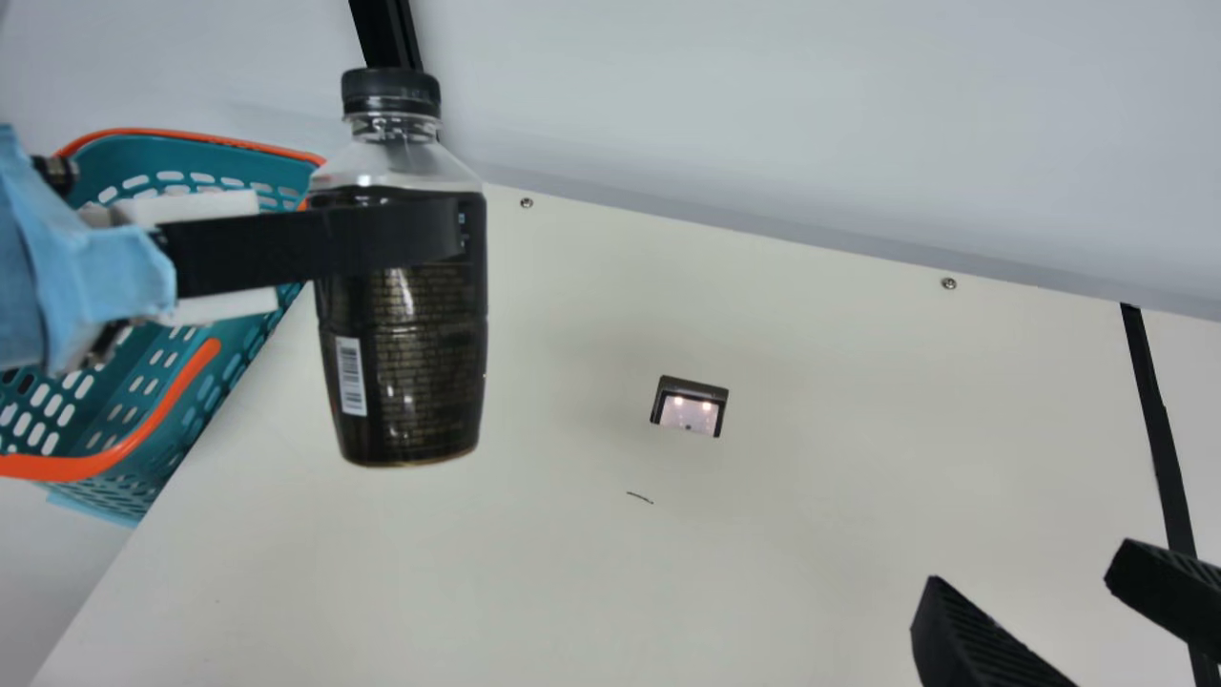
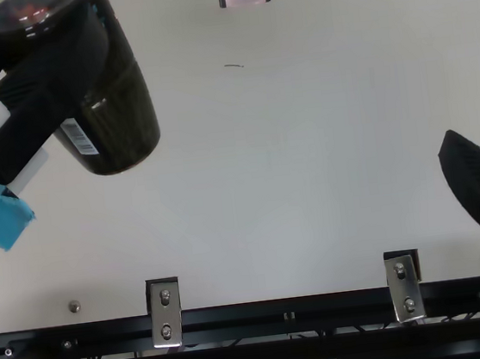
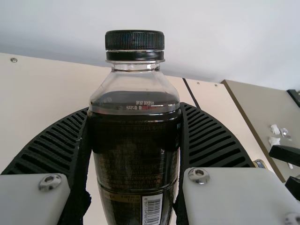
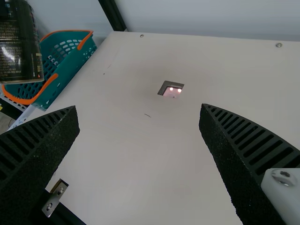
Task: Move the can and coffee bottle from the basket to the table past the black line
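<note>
My left gripper [image 1: 382, 234] is shut on the dark coffee bottle [image 1: 410, 353], held upright above the table's left part, beside the basket [image 1: 172, 377]. In the left wrist view the bottle [image 3: 136, 154] stands between the ribbed fingers of the left gripper [image 3: 135, 140], its black cap up. My right gripper [image 1: 1030, 592] is at the main view's lower right; in the right wrist view the right gripper [image 4: 139, 110] has its fingers wide apart with nothing between them. The black line [image 1: 1159, 420] crosses the table at the main view's right.
A small rectangular cutout [image 1: 689, 405] lies mid-table. A black post [image 1: 386, 33] rises behind the bottle. Along the table's near edge in the top view runs a black metal frame [image 2: 290, 311] with brackets. A grey-brown surface [image 3: 262, 117] adjoins the table in the left wrist view.
</note>
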